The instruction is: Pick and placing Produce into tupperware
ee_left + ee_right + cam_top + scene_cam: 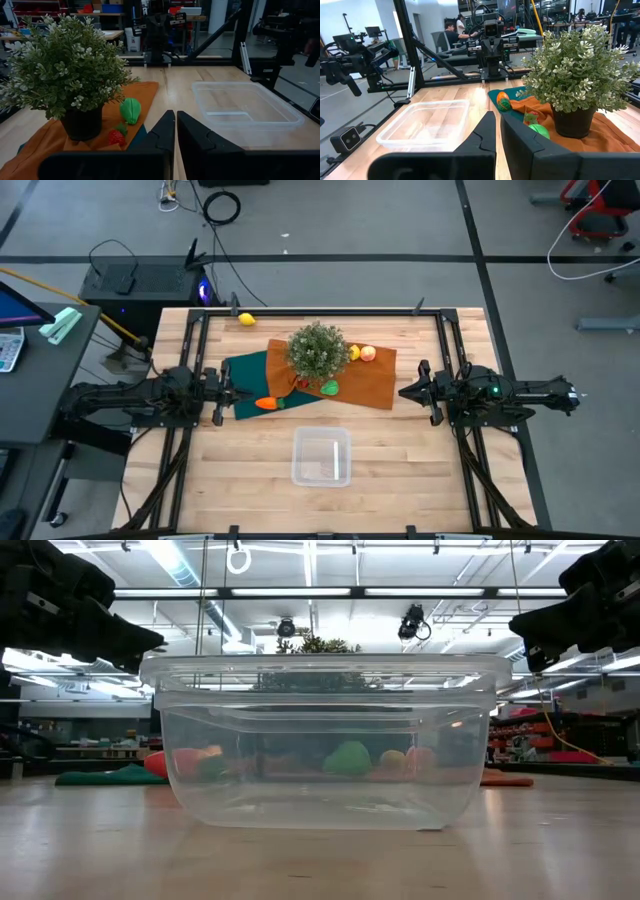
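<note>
High view gave you the whole layout: the box (pixel 321 457) sat empty on the counter (pixel 400 460) near the front edge, midway between the two arms and well apart from both. Your left hand (pixel 226 393) hovered with fingers together, holding nothing; the carrot (pixel 266 403) lay just beside it on the green cloth (pixel 245 375). Your right hand (pixel 404 391) was also closed and empty, just off the edge of the orange cloth (pixel 365 385). Between the hands stood the plant (pixel 318 350), with the green piece (pixel 329 388) just in front of it. A lemon (pixel 353 352) and the peach fruit (pixel 368 353) touched each other on the orange cloth beside the plant. The second lemon (pixel 246 319) lay alone at the far edge of the counter.

Both arms reached inward, level above the counter, hands facing each other.

From the left wrist you saw a small red piece (pixel 116 137) by the pot; it was plainly a strawberry. From the low view the box filled the frame, and the produce showed only as blurred colours through its walls.
</note>
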You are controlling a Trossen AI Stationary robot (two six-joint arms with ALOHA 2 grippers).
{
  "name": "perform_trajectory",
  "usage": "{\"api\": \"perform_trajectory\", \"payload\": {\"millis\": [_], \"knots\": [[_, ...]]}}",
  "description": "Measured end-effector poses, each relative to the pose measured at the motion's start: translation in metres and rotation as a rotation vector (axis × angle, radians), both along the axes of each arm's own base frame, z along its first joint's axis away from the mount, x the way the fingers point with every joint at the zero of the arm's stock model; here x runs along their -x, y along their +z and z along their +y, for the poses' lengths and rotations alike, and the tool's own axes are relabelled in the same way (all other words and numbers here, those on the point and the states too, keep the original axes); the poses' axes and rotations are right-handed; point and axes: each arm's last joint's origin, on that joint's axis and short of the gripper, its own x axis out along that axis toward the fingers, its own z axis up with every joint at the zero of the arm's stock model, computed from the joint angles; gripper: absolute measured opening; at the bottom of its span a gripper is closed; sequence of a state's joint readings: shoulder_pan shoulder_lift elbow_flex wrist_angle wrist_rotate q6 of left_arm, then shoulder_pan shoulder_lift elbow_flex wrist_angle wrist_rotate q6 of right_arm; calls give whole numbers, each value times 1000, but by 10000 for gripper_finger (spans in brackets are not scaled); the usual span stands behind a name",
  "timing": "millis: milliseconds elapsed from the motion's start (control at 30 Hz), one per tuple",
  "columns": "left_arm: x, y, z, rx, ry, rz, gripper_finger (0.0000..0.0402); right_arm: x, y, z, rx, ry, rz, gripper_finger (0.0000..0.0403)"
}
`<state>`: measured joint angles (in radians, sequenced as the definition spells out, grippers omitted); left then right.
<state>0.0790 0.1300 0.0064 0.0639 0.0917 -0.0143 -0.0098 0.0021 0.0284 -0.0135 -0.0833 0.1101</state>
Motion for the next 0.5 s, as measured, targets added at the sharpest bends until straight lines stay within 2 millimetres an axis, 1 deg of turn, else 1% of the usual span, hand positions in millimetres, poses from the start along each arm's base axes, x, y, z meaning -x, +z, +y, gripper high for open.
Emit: {"api": "perform_trajectory", "payload": {"millis": [300, 500], "knots": [[0, 0, 0, 0, 0, 0, 36, 0, 0, 0, 0, 0, 0, 1], [0, 0, 0, 0, 0, 0, 29, 0, 0, 0, 0, 0, 0, 1]]}}
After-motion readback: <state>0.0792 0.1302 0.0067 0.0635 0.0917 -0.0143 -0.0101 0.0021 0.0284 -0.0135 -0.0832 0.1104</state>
